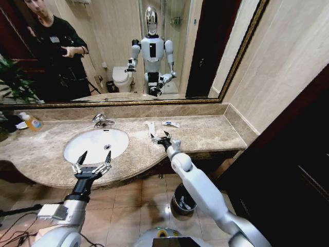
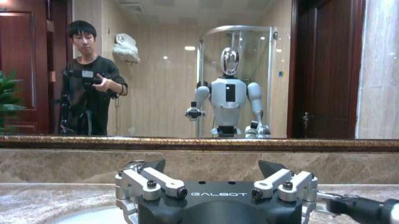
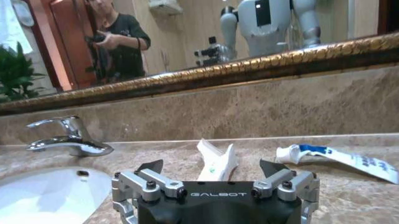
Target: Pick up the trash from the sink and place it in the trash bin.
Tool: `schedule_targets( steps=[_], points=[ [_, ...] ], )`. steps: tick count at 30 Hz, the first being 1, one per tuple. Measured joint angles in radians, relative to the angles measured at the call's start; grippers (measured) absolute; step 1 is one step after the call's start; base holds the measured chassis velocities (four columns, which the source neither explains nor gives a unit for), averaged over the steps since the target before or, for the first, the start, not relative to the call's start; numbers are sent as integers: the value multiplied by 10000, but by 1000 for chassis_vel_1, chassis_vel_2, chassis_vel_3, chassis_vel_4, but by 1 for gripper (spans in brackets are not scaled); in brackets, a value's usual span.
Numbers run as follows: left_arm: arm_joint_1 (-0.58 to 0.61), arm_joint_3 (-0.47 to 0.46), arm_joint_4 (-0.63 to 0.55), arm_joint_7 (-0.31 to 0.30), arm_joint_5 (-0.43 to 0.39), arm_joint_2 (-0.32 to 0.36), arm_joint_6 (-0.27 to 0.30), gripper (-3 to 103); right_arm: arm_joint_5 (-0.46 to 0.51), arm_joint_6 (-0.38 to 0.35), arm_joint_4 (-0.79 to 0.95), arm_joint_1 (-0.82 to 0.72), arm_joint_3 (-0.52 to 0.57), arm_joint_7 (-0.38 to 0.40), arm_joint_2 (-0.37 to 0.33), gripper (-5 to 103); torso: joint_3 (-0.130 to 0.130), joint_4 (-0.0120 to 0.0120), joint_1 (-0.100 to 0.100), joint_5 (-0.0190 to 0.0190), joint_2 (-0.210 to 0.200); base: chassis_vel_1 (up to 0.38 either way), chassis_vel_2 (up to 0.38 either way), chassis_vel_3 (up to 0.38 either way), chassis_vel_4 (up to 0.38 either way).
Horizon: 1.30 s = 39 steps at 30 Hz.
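Note:
Two pieces of trash lie on the marble counter right of the sink [image 1: 77, 154]: a long white wrapper [image 1: 150, 127] [image 3: 216, 161] and a white tube with blue print [image 1: 171, 124] [image 3: 339, 157]. My right gripper [image 1: 163, 138] [image 3: 212, 167] is open, low over the counter just short of the wrapper, which lies in line with the gap between its fingers. My left gripper [image 1: 94, 157] [image 2: 212, 166] is open at the sink's front rim, with nothing between its fingers. The trash bin [image 1: 183, 199] stands on the floor below the counter, partly behind my right arm.
A chrome faucet [image 1: 101, 121] [image 3: 68, 140] stands behind the basin. An orange-liquid soap bottle [image 1: 32, 122] sits at the far left by a plant. A mirror runs along the back wall, and a side wall closes the counter's right end.

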Motion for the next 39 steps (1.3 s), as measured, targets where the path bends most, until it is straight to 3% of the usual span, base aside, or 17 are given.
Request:
schedule_targets(
  steps=[8,16,23,29,32,33,39],
  points=[
    [0,0,0,0,0,1,0,100,110,-36,-976,446,-53,223,517,100,0,0,0,0,0,0,0,0,0],
    [0,0,0,0,0,0,0,100,513,-1178,-970,554,-282,1303,543,100,-1,0,-1,1,0,0,0,0,0],
    [0,0,0,0,0,0,0,100,789,-1239,-1095,674,-386,1317,519,103,-1,-1,-1,1,0,0,0,0,0],
    [0,0,0,0,0,1,0,100,813,-1168,-1240,733,-494,1305,613,84,-1,-1,-1,1,0,0,0,0,0],
    [0,0,1,0,0,1,0,100,819,-1078,-1354,763,-511,1291,683,81,-1,0,0,1,0,0,0,0,0],
    [0,0,0,0,0,0,0,100,822,-1026,-1459,798,-511,1281,747,73,-1,0,-1,1,0,0,0,0,0],
    [0,0,0,0,0,1,0,100,793,-946,-1607,865,-487,1252,834,61,-1,0,-1,1,0,0,0,0,0]
  ],
)
